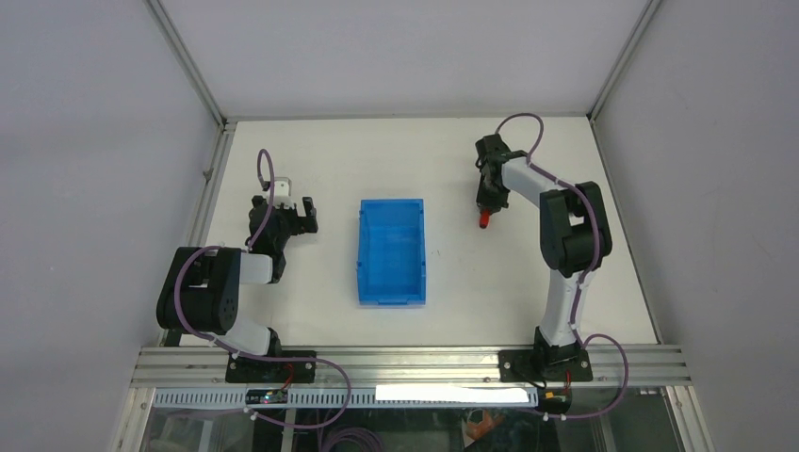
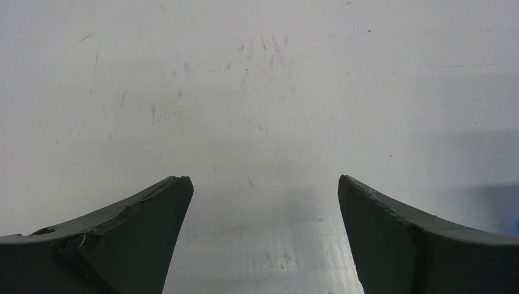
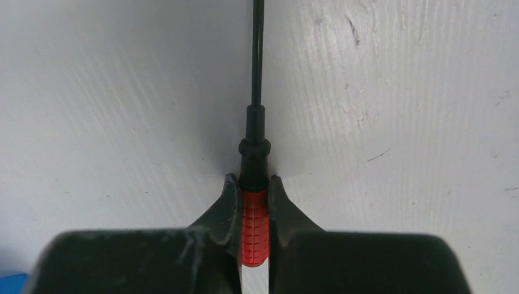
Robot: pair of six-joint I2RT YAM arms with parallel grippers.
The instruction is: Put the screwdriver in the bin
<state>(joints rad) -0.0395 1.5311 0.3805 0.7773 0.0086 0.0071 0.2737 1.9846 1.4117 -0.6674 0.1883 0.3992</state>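
The screwdriver (image 3: pixel 254 223) has a ribbed red handle and a thin black shaft running up the right wrist view. My right gripper (image 3: pixel 253 180) is shut on that red handle, both fingers pressed against its sides, low over the white table. From above, the right gripper (image 1: pixel 486 209) sits right of the blue bin (image 1: pixel 391 250), with the screwdriver's red end (image 1: pixel 483 220) poking out below the fingers. The bin stands empty at the table's middle. My left gripper (image 1: pixel 292 215) is left of the bin, and its view shows the left gripper (image 2: pixel 264 184) open over bare table.
White walls with metal corner posts (image 1: pixel 188 66) close off the back and sides. An aluminium rail (image 1: pixel 405 363) carrying both arm bases runs along the near edge. A blue corner of the bin (image 3: pixel 12 283) peeks in at the lower left of the right wrist view.
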